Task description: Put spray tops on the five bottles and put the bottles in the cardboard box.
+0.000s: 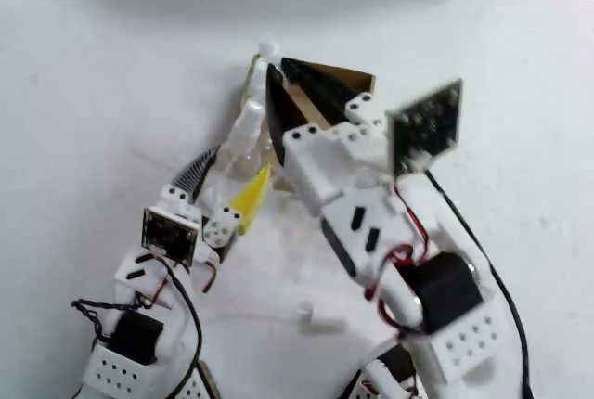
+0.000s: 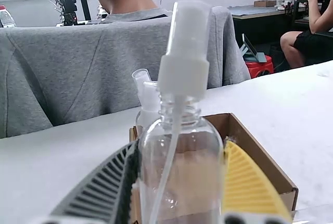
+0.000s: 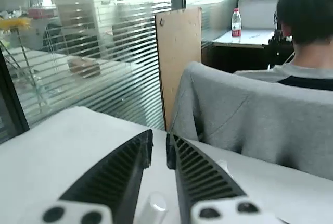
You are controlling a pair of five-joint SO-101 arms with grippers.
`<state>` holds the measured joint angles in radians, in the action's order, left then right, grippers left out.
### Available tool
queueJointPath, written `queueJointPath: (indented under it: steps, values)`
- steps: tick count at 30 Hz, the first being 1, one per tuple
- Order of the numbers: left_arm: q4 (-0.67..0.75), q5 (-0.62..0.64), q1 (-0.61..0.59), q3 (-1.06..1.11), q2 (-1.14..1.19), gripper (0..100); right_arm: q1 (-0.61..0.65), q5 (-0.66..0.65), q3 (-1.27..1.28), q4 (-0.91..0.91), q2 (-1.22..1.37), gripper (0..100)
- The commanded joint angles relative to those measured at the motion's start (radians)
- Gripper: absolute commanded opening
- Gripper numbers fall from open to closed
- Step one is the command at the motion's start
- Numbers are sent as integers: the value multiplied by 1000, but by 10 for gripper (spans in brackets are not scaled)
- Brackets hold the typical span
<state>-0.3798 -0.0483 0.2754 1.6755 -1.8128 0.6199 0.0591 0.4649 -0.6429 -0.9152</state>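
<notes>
The left gripper (image 2: 179,185) is clamping 1 bottle (image 2: 179,166), spray top on, upright just beside the box (image 2: 263,153). Another bottle (image 2: 144,86) is standing inside. The right gripper (image 3: 159,148) is hovering above the box, pinched together on nothing. Loading well probably means clearing the rim, keeping the bottle vertical, and lowering it beside its neighbour.

Clear bottle (image 2: 179,166), white spray top (image 2: 184,57), brown box (image 2: 263,159)
</notes>
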Motion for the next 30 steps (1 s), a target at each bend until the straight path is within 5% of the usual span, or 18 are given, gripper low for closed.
queueJointPath:
  steps: [1,18,30]
  values:
    - [29,3,5,-11,-19,68,-16,8,-51,25,74,15]
    - [28,3,5,-11,-19,68,134,8,-6,-56,136,15]
    - [25,3,5,-9,-19,68,61,0,-14,-47,28,15]
